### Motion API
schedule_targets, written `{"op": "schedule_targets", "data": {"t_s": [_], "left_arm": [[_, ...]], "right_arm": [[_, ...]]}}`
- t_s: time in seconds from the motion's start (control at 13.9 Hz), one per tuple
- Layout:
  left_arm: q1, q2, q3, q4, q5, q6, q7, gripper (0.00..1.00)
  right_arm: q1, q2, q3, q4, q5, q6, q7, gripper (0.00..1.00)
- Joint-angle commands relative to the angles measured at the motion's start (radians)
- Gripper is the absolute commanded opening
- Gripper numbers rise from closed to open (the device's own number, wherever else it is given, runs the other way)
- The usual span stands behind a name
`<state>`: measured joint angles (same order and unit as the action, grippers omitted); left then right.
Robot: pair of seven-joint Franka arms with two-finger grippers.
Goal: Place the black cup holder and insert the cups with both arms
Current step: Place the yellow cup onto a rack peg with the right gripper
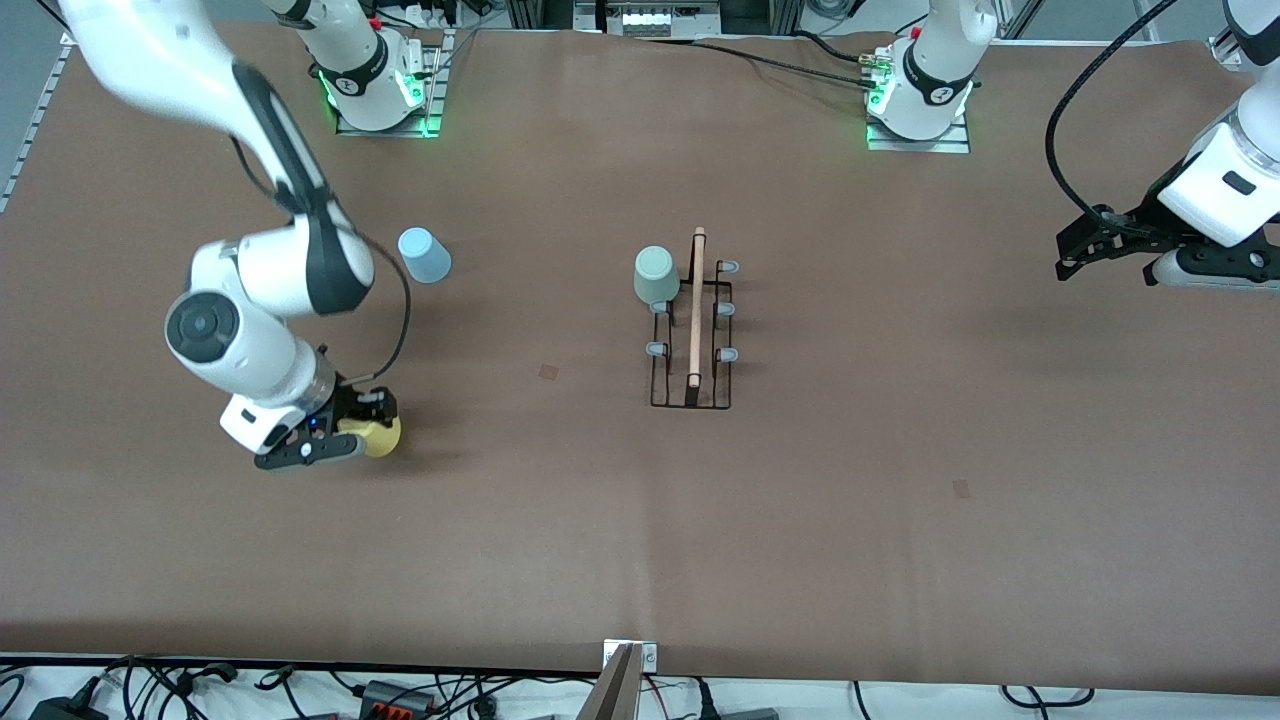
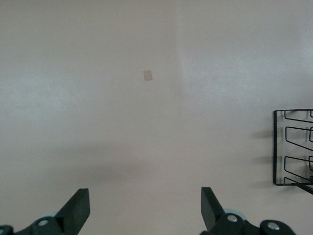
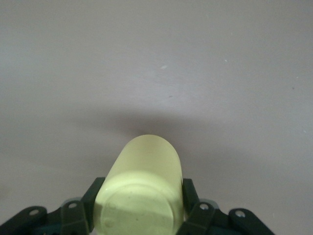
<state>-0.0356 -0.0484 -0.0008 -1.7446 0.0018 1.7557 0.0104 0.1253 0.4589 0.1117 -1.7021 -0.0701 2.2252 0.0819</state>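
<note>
Looking at what we can and can't make out: the right gripper is holding the yellow cup up in the air, toward the right arm's end of the table from the black cup holder and a bit nearer the front camera. In the front view the arm's wrist covers most of that cup, so we only get a sliver of yellow. The right wrist view is better: the yellow cup sits upside down between the black fingers, jaws clamped on its sides, though its lower end is cut off by the frame edge.

The rack stands mid-table with its wooden handle running along the middle. The sage green cup sits upside down on the peg at the rack's corner farthest from the front camera, hiding that peg. The light blue cup is on the table, well apart from the rack toward the right arm's end.

The left gripper hangs over the table edge at the left arm's end, well apart from the rack, jaws wide open and holding nothing. Its wrist view catches only a corner of the rack.

Plenty of bare brown table all around the rack.
</note>
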Motion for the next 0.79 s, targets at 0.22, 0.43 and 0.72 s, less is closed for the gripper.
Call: {"op": "schedule_targets", "data": {"t_s": [0.22,0.43,0.72], "left_arm": [[-0.012,0.013,0.01,0.034,0.014,-0.024,0.01,1.0],[-0.013,0.013,0.01,0.036,0.014,-0.025,0.01,1.0],[-0.012,0.013,0.01,0.036,0.014,-0.025,0.014,1.0]], "right_arm": [[0.27,-0.068,-0.006,0.122,-0.007,-0.107,0.537,0.0],[0.425,0.027,-0.015,0.229,-0.023,-0.105,0.798,0.0],[0.525,0.153,-0.018,0.35,-0.082,-0.084,0.993,0.0]]}}
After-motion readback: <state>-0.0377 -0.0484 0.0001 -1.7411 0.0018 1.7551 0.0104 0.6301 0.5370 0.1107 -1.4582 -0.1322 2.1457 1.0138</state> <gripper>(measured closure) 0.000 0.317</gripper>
